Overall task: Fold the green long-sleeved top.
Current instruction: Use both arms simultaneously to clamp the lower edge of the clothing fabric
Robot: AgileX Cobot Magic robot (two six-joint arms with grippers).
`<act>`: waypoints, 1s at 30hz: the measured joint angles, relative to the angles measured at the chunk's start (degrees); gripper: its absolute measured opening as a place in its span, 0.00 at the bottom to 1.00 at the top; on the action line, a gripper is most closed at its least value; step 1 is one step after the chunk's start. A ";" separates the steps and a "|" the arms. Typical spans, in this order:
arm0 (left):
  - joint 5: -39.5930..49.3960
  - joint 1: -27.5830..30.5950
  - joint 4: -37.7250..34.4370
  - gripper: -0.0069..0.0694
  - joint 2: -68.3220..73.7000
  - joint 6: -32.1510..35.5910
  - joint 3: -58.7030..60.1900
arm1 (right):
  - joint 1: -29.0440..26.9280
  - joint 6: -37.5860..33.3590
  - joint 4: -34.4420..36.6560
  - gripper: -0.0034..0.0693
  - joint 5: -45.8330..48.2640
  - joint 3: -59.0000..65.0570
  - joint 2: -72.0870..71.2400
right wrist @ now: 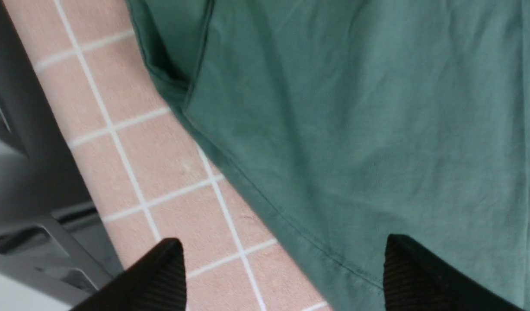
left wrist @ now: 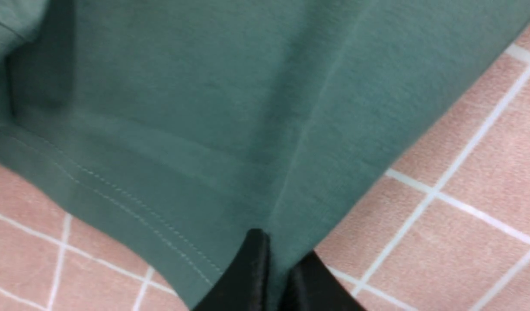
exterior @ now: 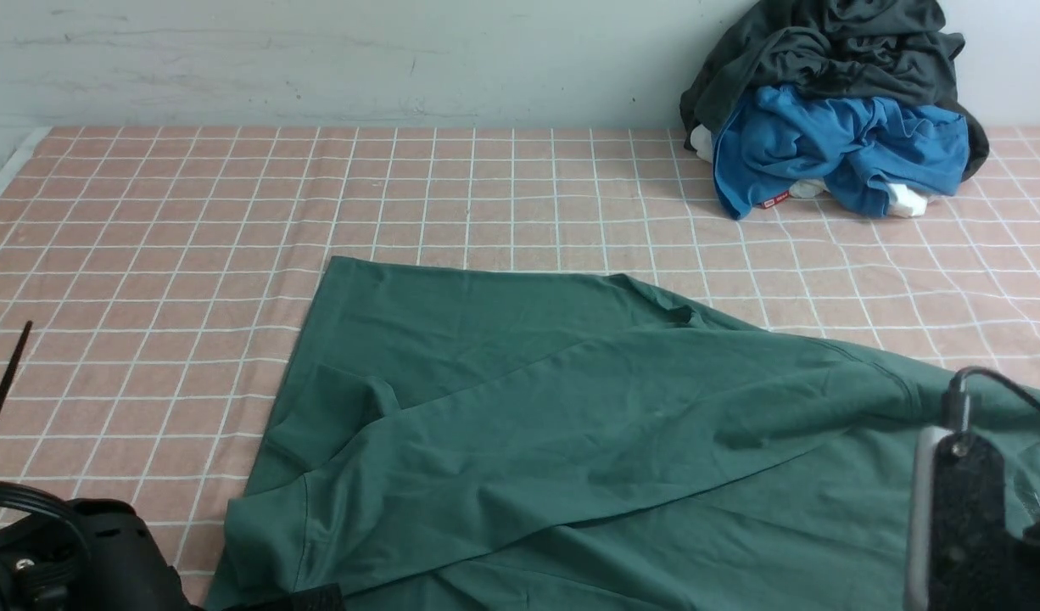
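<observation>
Left gripper [left wrist: 282,259] pinches green top [exterior: 528,424] hem — right gripper [right wrist: 284,246] spread astride its edge.

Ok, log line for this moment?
left gripper: shut on green top corner | right gripper: open, straddling its edge | clothes pile: far right

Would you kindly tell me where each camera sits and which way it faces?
Front view: between the left arm and right arm, facing forward over the green top toward the clothes pile.
Left wrist: faces the hem pinched in the shut left gripper.
Right wrist: faces the top's edge past the open right gripper.
All share the top.
</observation>
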 joint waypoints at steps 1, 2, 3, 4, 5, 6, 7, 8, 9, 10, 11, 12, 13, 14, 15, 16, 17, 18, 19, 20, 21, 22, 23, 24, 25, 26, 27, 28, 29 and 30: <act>0.00 0.00 -0.16 0.10 0.00 0.00 0.00 | 0.00 -0.17 -0.23 0.84 -0.26 0.29 0.12; 0.00 0.00 -0.41 0.10 0.00 0.00 0.00 | 0.00 -0.83 -1.39 0.85 -1.35 1.43 0.62; 0.00 0.00 -0.85 0.10 0.00 0.00 0.00 | 0.00 -1.70 -3.06 0.85 -3.69 3.67 1.76; 0.00 0.00 -1.08 0.10 0.00 0.00 0.00 | 0.00 -1.88 -4.22 0.85 -5.18 4.91 2.58; 0.05 0.00 -1.12 0.10 0.00 0.00 0.00 | 0.00 -2.02 -5.40 0.85 -6.78 6.00 3.47; 0.05 0.00 -1.20 0.10 0.00 0.00 0.00 | 0.00 -2.07 -6.28 0.85 -7.77 6.79 4.26; 0.05 0.00 -1.20 0.10 0.00 0.00 0.00 | 0.00 -2.20 -7.60 0.84 -10.08 7.83 5.52; 0.05 0.00 -1.20 0.10 0.00 0.00 -0.02 | 0.00 -2.26 -8.63 0.84 -11.40 8.53 6.38; 0.05 0.00 -1.20 0.10 0.00 0.00 -0.02 | 0.00 -2.26 -8.85 0.84 -12.01 8.66 6.82; 0.05 0.00 -1.20 0.10 0.00 0.00 -0.02 | 0.00 -2.38 -10.34 0.82 -13.85 9.35 8.66; 0.05 0.00 -1.20 0.10 0.00 0.00 -0.02 | 0.00 -2.44 -11.12 0.82 -15.13 9.53 9.63; 0.05 0.00 -1.26 0.10 0.00 0.00 -0.02 | 0.00 -2.50 -12.07 0.81 -15.88 9.66 10.65; 0.05 0.00 -1.25 0.11 0.00 0.00 -0.02 | 0.00 -2.50 -12.52 0.81 -16.28 9.64 11.17; 0.05 0.00 -1.25 0.11 0.00 0.00 -0.02 | 0.00 -2.61 -14.27 0.79 -17.75 9.67 13.39; 0.05 0.00 -1.25 0.11 0.00 0.00 -0.02 | 0.00 -2.61 -15.34 0.78 -18.38 9.67 14.59; 0.05 0.00 -1.25 0.11 0.00 0.00 -0.02 | 0.00 -2.61 -15.66 0.78 -18.49 9.67 14.84; 0.05 0.00 -1.25 0.11 0.00 0.00 -0.02 | 0.00 -2.61 -16.75 0.77 -18.98 9.67 16.63; 0.05 0.00 -1.27 0.11 0.00 0.00 -0.02 | 0.00 -2.65 -17.05 0.76 -19.06 9.67 17.63; 0.05 0.00 -1.32 0.11 0.00 0.00 -0.02 | 0.00 -2.65 -17.22 0.75 -19.06 9.67 18.49; 0.05 0.00 -1.47 0.11 0.00 0.00 -0.02 | 0.00 -2.65 -17.29 0.74 -19.06 9.67 19.19; 0.05 0.00 -1.72 0.11 0.00 0.00 -0.02 | 0.00 -2.65 -17.44 0.73 -18.92 9.67 19.68; 0.05 0.00 -1.83 0.11 0.00 0.00 -0.02 | 0.00 -2.65 -17.56 0.72 -18.84 9.67 19.98; 0.05 0.00 -1.95 0.11 0.00 0.00 -0.02 | 0.00 -2.65 -17.85 0.71 -18.84 9.78 20.13; 0.05 0.00 -2.02 0.11 0.00 0.00 -0.02 | 0.00 -2.65 -18.12 0.70 -18.97 9.85 20.13; 0.05 0.00 -2.10 0.11 0.00 0.00 -0.02 | 0.00 -2.65 -18.40 0.69 -19.04 9.91 20.13; 0.05 0.00 -2.10 0.11 0.00 0.00 -0.02 | 0.00 -2.65 -18.77 0.69 -19.11 9.98 20.13; 0.05 0.00 -2.10 0.11 0.00 0.00 -0.02 | 0.00 -2.65 -18.86 0.69 -19.11 10.04 20.13; -0.01 0.00 -2.14 0.11 0.00 0.00 -0.02 | 0.00 -2.65 -19.82 0.68 -19.31 10.04 20.13; -0.06 0.00 -2.14 0.11 0.00 0.00 -0.02 | 0.00 -2.65 -20.23 0.67 -19.68 10.04 20.13; -0.26 0.00 -2.14 0.11 0.00 0.00 -0.02 | 0.00 -2.65 -20.49 0.67 -20.07 10.04 20.19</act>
